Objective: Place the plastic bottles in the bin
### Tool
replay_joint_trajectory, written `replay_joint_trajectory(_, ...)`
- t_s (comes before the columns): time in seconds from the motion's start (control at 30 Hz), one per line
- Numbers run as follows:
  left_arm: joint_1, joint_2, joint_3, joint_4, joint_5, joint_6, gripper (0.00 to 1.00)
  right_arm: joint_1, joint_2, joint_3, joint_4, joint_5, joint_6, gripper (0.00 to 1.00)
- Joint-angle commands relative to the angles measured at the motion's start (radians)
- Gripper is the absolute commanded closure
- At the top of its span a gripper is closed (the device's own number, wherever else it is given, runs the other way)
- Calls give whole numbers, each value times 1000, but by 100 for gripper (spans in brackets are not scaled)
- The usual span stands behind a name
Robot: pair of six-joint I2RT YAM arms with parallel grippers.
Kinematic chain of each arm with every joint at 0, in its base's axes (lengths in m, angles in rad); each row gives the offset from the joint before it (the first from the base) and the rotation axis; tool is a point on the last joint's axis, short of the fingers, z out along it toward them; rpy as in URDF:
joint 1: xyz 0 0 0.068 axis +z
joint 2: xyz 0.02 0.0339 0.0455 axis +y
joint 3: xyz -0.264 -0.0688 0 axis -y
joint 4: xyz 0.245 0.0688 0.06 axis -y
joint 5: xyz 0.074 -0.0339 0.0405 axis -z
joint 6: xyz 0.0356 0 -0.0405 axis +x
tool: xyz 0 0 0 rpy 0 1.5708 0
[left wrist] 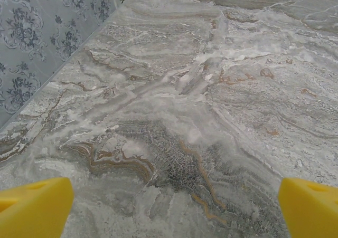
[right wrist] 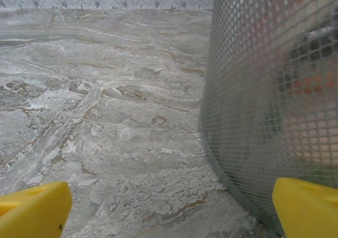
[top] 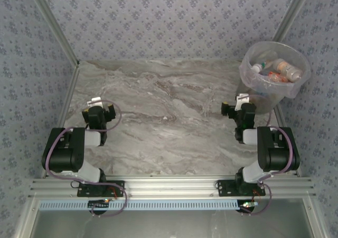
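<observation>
Right gripper: jaws wide apart, held low over the table.
Bin: just beside the Right gripper, ahead and to its right, with the mesh wall close to the right fingertip.
Plastic bottles: heaped inside the Bin.
Left gripper: jaws wide apart over the table, well apart from the Bin.
</observation>
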Motion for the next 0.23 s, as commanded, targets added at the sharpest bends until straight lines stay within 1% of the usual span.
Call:
replay_joint_trajectory(0.0, -3, 7, 25, 33, 22, 15, 1, 4, 0, 3, -35, -5, 18, 0)
replay_joint_trajectory(0.2, -4, 7, 21, 41, 22, 15, 1, 4, 0, 3, -35, -6, 17, 0)
